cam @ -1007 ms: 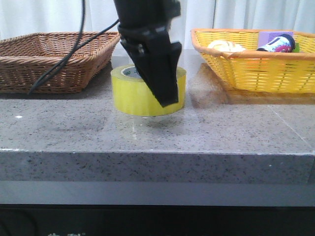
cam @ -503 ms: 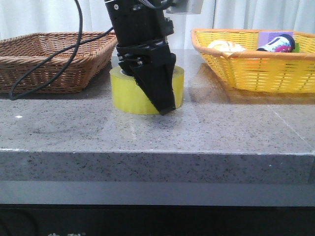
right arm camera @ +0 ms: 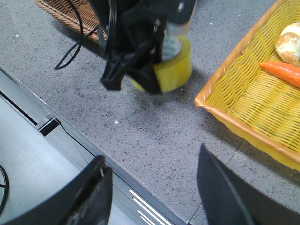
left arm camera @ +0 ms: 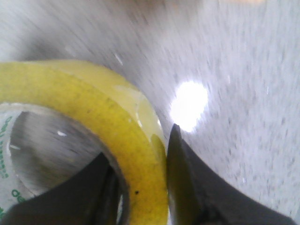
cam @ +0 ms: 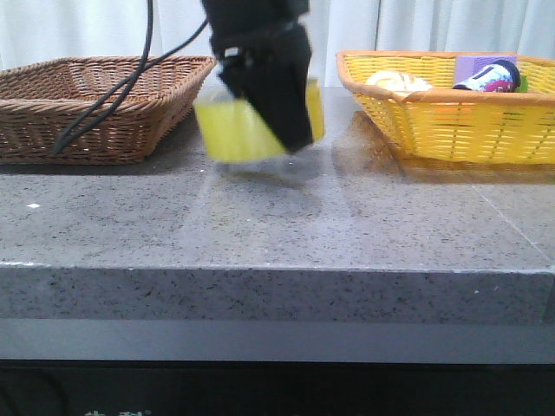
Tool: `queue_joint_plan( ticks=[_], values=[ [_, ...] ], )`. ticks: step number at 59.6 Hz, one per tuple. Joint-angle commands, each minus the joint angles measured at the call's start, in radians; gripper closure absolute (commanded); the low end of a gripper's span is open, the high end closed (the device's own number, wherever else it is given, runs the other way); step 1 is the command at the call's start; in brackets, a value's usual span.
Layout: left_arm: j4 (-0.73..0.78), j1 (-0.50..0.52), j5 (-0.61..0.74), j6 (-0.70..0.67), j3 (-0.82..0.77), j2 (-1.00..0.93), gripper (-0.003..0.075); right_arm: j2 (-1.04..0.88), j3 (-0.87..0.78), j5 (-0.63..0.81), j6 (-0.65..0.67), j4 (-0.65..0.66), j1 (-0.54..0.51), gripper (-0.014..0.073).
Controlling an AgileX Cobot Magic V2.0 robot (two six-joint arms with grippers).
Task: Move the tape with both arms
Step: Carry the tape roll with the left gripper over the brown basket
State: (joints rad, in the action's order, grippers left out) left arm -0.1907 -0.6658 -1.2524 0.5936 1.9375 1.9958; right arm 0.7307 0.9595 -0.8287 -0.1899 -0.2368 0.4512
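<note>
- Pinching the tape [cam: 227, 126] wall, the left claw [cam: 290, 130] has it clear of the counter [cam: 260, 225].
- Right claw [right arm camera: 152, 187] hangs spread, empty; bring the roll level to it.

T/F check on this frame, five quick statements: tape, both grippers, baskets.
1. The left gripper is clamped on the wall of the tape. True.
2. The tape rests flat on the table. False: it is lifted clear of the surface.
3. The right gripper is open and holds nothing. True.
4. The yellow basket is empty. False: it holds several items, including a carrot.
5. The tape sits inside the brown basket. False: it hangs over the table between the two baskets.
</note>
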Motion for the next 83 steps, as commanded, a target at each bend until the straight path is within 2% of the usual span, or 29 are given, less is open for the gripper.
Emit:
queue_joint_plan(
  ticks=[1,20,37,58,78,83],
  values=[
    [-0.008,0.000,-0.031,-0.039,0.111,-0.068,0.0530,-0.005,0.020,0.066,-0.002,-0.014,-0.007,0.0162],
    [0.161,0.032,-0.031,-0.228,0.335,-0.068,0.0531,-0.005,0.020,0.066,-0.002,-0.014,-0.007,0.0162],
    [0.170,0.206,-0.031,-0.380,0.366,-0.062,0.0531,-0.005,0.020,0.066,-0.002,-0.014,-0.007,0.0162],
    [0.168,0.364,-0.031,-0.400,0.366,0.025,0.0531,-0.005,0.020,0.065,-0.002,-0.014,-0.007,0.0162],
    [0.168,0.372,-0.031,-0.401,0.366,0.112,0.0529,-0.005,0.020,0.065,-0.002,-0.014,-0.007,0.0162],
    [0.168,0.372,-0.031,-0.402,0.366,0.116,0.0495,-0.005,0.020,0.065,-0.002,-0.014,-0.007,0.0162]
  ],
)
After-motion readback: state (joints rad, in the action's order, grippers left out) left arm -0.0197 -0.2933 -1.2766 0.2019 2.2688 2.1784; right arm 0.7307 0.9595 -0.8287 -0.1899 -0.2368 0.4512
